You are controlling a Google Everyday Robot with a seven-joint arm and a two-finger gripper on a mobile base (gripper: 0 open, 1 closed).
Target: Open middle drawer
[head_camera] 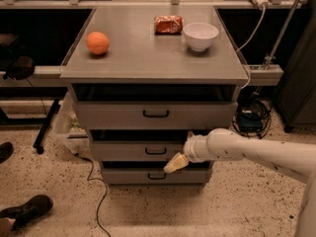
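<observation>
Camera view: gripper (176,163) at lower front edge of middle drawer (123,151).

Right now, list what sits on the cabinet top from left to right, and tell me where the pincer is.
Orange → red snack packet → white bowl. The pincer is lower down, at the middle drawer's bottom edge, right of its handle.

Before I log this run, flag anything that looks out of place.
Nothing looks spilled or damaged. One oddity: the gripper sits below and right of the handle of the middle drawer, not on it.
</observation>
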